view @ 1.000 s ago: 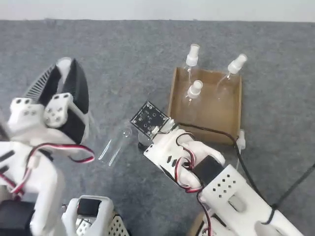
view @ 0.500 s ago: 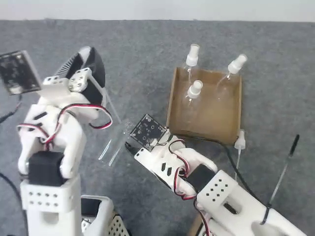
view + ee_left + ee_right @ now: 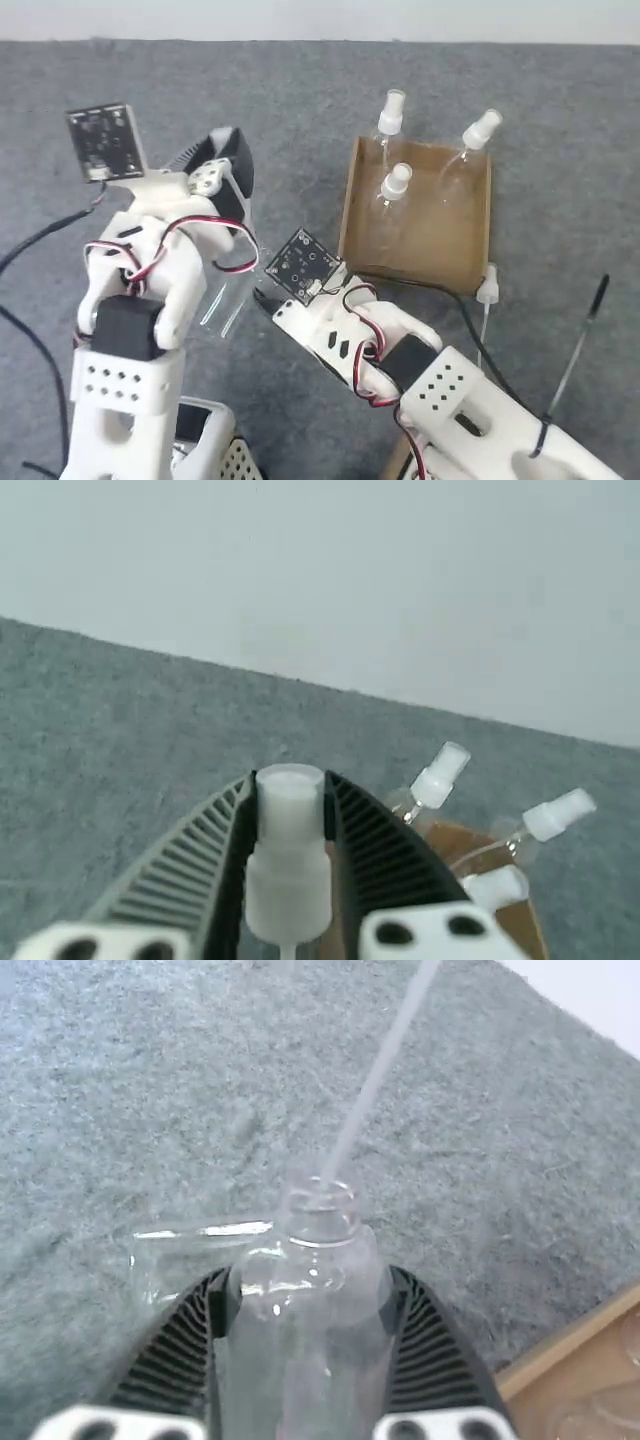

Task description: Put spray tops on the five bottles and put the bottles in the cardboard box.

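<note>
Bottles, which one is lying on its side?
The topless bottle flat on the carpet beside the arms. The other topless bottle is clamped in the right gripper, and three capped bottles are in the cardboard box.

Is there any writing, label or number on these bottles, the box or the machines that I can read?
None can be read.
The bottles and the cardboard box are plain.
The two small circuit boards bear tiny marks, too small to read.

Three capped bottles (image 3: 397,185) stand in the cardboard box (image 3: 425,240); a loose spray top (image 3: 488,285) lies at its five o'clock, an uncapped bottle (image 3: 228,300) at eight.
</note>
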You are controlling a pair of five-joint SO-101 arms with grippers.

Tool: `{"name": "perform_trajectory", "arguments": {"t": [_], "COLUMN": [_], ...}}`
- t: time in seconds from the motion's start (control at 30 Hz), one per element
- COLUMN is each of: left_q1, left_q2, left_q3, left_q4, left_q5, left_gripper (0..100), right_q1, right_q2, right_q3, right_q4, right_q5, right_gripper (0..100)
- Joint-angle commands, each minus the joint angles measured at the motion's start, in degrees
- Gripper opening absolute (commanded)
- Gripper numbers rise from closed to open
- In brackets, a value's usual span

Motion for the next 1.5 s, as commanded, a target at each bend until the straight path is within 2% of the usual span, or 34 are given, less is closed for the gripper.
{"name": "perform_trajectory", "arguments": {"t": [0.0, 0.13, 0.37, 0.57, 0.7, 0.87, 0.97, 1.13, 1.23, 1.33, 1.47], "left_q1": [0.4, 0.5, 7.3, 8.0, 8.5, 8.6, 8.6, 7.8, 4.0, -0.2, 0.1], "left_q2": [0.2, 0.2, 0.2, 0.2, 0.2, 0.2, 0.2, -2.6, -3.7, -2.5, -1.5], "left_q3": [-0.7, -2.2, -2.1, -2.0, -2.4, -2.4, -2.9, -7.4, -8.7, -7.7, -3.5], "left_q4": [4.7, 8.9, 11.5, 12.5, 12.4, 12.3, 12.1, 12.4, 12.0, 11.3, 11.0], "left_q5": [-0.6, -4.1, -10.0, -10.2, -10.3, -10.3, -10.3, -11.0, -14.1, -14.3, -15.8], "left_gripper": [1, 1, 1, 2, 2, 11, 11, 11, 11, 11, 11], "right_q1": [1.1, 4.9, 5.1, 5.9, 5.8, 5.8, 5.8, 5.8, 5.8, 5.8, 5.8], "right_q2": [-6.8, -12.8, -15.5, -15.5, -15.5, -15.5, -15.5, -15.5, -15.5, -15.5, -15.5], "right_q3": [-0.5, 1.0, 11.5, 12.1, 12.4, 12.6, 12.6, 12.7, 12.7, 12.7, 12.7], "right_q4": [1.7, 0.7, -14.0, -14.8, -14.9, -14.9, -14.9, -14.5, -14.4, -14.4, -14.4], "right_q5": [-0.4, -1.0, -1.8, -8.4, -8.8, -8.9, -8.9, -8.9, -8.9, -8.8, -8.8], "right_gripper": [0.6, 0.6, 0.6, 0.6, 0.6, 0.6, 0.6, 0.6, 0.6, 0.6, 0.6]}}
